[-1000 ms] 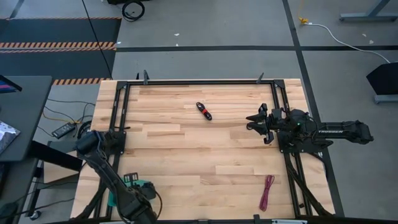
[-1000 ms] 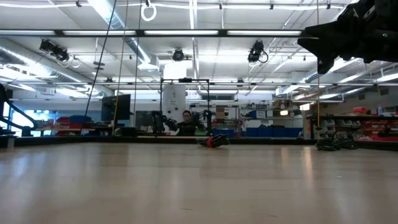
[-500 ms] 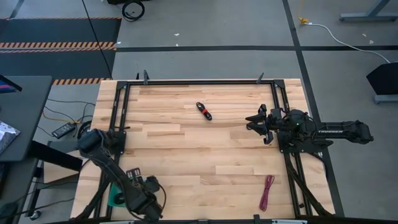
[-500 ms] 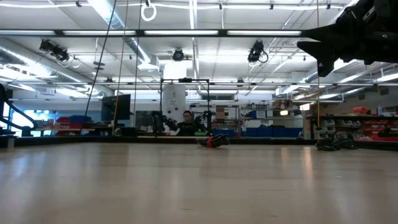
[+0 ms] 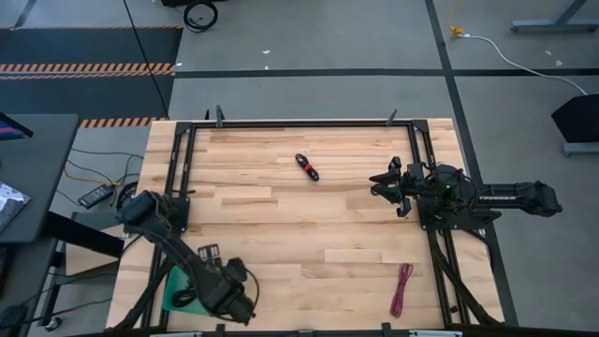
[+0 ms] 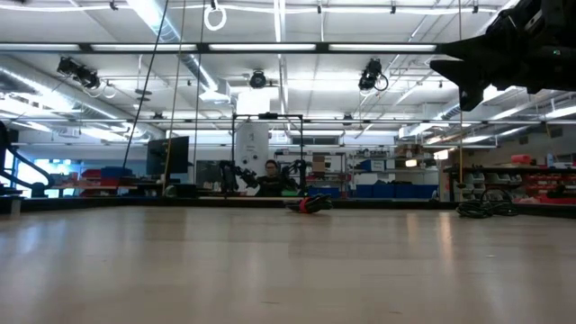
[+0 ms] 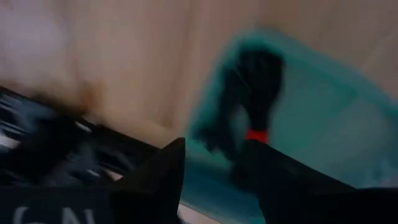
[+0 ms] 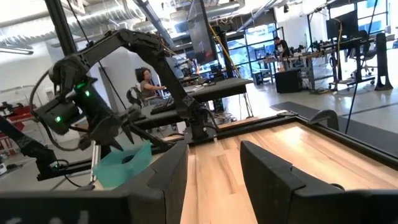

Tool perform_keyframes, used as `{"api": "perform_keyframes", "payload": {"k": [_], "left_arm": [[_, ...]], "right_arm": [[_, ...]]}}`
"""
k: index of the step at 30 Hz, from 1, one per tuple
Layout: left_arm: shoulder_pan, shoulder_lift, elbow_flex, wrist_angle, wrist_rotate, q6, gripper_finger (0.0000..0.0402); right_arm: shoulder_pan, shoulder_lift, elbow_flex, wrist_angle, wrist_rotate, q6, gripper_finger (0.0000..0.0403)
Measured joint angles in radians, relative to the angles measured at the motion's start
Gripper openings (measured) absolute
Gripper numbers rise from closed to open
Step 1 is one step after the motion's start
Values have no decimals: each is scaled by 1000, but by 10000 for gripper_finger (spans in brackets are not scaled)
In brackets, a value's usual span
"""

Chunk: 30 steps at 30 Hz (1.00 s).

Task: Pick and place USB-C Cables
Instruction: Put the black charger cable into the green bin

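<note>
The left tool point(image 5: 227, 284) hangs open over the teal tray point(image 5: 178, 285) holding a black cable point(image 7: 252, 112), right tool point(image 5: 386, 184) open beyond.

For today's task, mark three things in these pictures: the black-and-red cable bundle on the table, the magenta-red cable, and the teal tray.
black-and-red cable bundle point(image 5: 307, 167): high view, middle of the coil.
magenta-red cable point(image 5: 401, 288): high view, midway along its length.
teal tray point(image 7: 323, 124): left wrist view, bare floor of the tray beside a cable lying in it.
</note>
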Motion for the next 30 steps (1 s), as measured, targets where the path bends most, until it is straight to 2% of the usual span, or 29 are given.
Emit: {"api": "perform_keyframes", "payload": {"k": [5,10,14,17,19,24,30], "left_arm": [[80,0,51,-19,-216,136,166],[223,0,53,95,-375,210,158],[328,0,53,291,-530,247,155],[369,0,51,521,-703,382,155],[385,0,50,677,-779,492,155],[425,0,49,920,-792,698,155],[454,4,49,1050,-640,754,145]], "right_arm": [[0,0,0,-6,0,-1,155],[0,10,2,-84,61,-1,155],[-4,62,95,-284,142,-66,155],[-4,135,209,-399,161,-103,155],[-9,193,296,-448,161,-123,155],[-33,382,535,-555,161,-184,155],[-79,666,799,-712,161,-239,155]]}}
